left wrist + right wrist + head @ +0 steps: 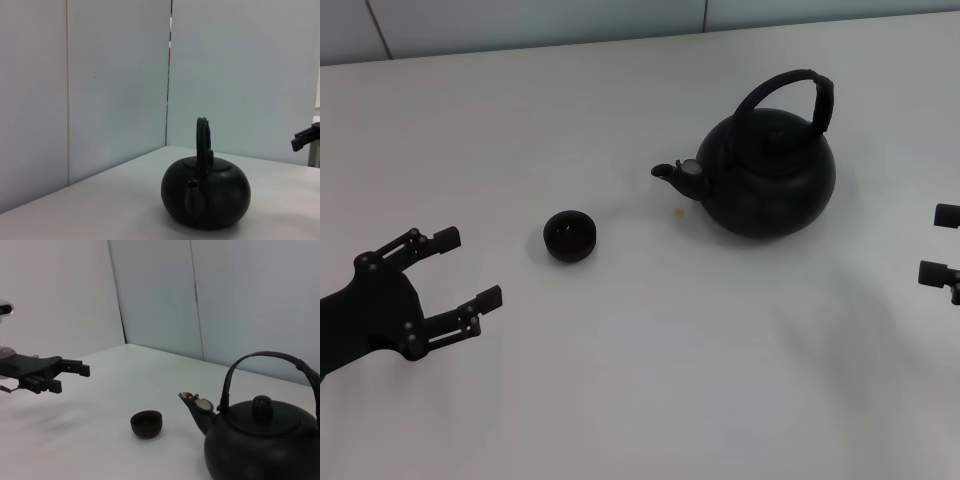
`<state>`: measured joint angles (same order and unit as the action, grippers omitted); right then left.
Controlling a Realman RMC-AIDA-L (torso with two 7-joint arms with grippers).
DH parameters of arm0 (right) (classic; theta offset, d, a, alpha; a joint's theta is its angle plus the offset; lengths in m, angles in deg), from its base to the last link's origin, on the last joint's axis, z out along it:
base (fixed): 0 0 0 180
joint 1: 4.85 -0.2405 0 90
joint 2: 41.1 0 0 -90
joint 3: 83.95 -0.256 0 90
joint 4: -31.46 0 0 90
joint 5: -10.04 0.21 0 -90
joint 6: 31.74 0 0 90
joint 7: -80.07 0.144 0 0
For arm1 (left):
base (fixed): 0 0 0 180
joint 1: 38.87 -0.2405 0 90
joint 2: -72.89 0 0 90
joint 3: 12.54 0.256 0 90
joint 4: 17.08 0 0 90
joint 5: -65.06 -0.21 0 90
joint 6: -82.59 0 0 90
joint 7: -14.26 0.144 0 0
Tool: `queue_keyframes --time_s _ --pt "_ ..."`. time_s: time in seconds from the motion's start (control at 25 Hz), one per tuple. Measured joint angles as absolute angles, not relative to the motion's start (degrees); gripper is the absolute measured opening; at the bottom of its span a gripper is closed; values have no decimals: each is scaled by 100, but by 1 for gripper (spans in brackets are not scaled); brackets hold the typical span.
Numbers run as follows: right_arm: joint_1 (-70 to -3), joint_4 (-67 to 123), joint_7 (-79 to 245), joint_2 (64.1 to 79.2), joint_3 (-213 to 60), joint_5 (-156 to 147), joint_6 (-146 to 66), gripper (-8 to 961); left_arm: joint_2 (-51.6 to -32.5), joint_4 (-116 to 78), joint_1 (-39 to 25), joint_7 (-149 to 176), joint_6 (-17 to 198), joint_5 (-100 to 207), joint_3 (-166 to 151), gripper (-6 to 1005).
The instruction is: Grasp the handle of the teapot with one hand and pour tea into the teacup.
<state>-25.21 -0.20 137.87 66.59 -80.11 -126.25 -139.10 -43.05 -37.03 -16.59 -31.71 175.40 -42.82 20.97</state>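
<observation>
The round matte black teapot (767,175), upper right, looks heavy and rigid, best taken by its arched black handle (798,92); both empty grippers, left gripper (462,269) and right gripper (945,243), stand open.

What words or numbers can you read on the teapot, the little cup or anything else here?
None. No words, numbers, labels or signs show in any view.
The teapot is plain matte black, and so is its handle.
The teacup is plain dark, with no mark.
The left gripper and right gripper show no lettering.
The table and the wall are bare.
</observation>
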Motion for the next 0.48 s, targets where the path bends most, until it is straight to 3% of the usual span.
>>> queue_keyframes --time_s 0.48 --pt "-2506 -18 13778 6762 -7876 -12614 -13978 813 -4353 -3712 -1521 -3171 17512 -4368 2420 859"
